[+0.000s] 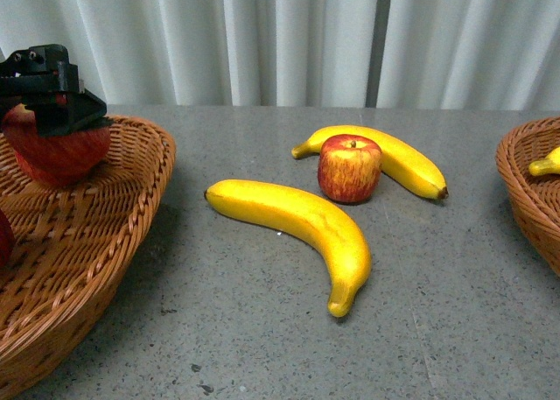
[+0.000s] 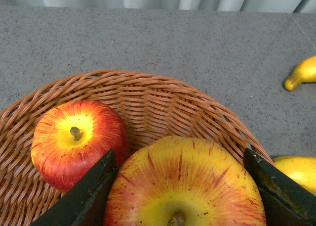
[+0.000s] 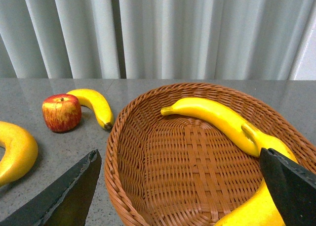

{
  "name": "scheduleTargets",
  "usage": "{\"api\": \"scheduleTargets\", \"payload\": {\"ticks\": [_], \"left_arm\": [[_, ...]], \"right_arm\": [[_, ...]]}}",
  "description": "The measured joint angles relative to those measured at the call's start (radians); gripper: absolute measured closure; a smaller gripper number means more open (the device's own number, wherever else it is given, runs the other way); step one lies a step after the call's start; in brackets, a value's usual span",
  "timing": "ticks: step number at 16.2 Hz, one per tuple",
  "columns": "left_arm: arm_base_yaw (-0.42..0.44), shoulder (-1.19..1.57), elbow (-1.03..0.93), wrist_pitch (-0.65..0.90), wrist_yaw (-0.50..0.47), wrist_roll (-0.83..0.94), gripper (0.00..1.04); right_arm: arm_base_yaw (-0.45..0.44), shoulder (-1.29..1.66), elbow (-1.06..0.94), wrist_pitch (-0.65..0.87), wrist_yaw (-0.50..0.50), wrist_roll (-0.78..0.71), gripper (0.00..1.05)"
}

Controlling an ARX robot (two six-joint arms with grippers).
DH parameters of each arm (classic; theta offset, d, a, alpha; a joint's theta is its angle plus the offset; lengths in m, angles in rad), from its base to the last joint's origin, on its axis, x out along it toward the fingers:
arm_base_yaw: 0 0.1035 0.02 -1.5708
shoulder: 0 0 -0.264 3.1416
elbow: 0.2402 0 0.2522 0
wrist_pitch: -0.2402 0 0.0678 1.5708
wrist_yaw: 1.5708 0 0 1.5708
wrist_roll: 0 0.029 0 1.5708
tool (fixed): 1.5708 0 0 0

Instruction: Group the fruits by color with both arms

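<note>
I am releasing an apple (image 2: pixel 182 186) from between my left gripper's (image 2: pixel 178 154) fingers, over the left basket (image 2: pixel 163 102) and just beside a second apple (image 2: pixel 74 142) lying in it. My right gripper (image 3: pixel 180 154) is spread wide over the right basket (image 3: pixel 118 137), which holds one banana (image 3: pixel 212 114) and a second banana (image 3: pixel 252 206).

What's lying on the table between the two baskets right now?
Front view shows a large banana, a red apple and a second banana behind it.
</note>
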Motion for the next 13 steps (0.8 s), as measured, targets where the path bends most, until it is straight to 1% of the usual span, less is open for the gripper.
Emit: {"api": "scheduleTargets", "payload": {"ticks": [2,3,4,6,8,11,13], "left_arm": [[-0.005,-0.002,0.0,-0.001,0.004,0.002,0.13],[-0.011,-0.01,-0.002,-0.001,0.003,0.009,0.05],[-0.022,-0.029,-0.008,0.002,-0.004,0.009,0.08],[-0.075,-0.094,-0.015,0.021,-0.007,0.021,0.07],[-0.166,-0.153,-0.005,0.035,0.006,0.038,0.07],[-0.291,-0.088,0.053,0.056,0.044,0.083,0.07],[-0.351,-0.005,0.116,0.063,0.052,0.111,0.07]], "right_arm": [[0.0,0.0,0.0,0.0,0.0,0.0,0.06],[0.0,0.0,0.0,0.0,0.0,0.0,0.06],[0.0,0.0,0.0,0.0,0.0,0.0,0.06],[0.0,0.0,0.0,0.0,0.0,0.0,0.06],[0.0,0.0,0.0,0.0,0.0,0.0,0.06],[0.0,0.0,0.0,0.0,0.0,0.0,0.06],[0.0,0.0,0.0,0.0,0.0,0.0,0.06]]}}
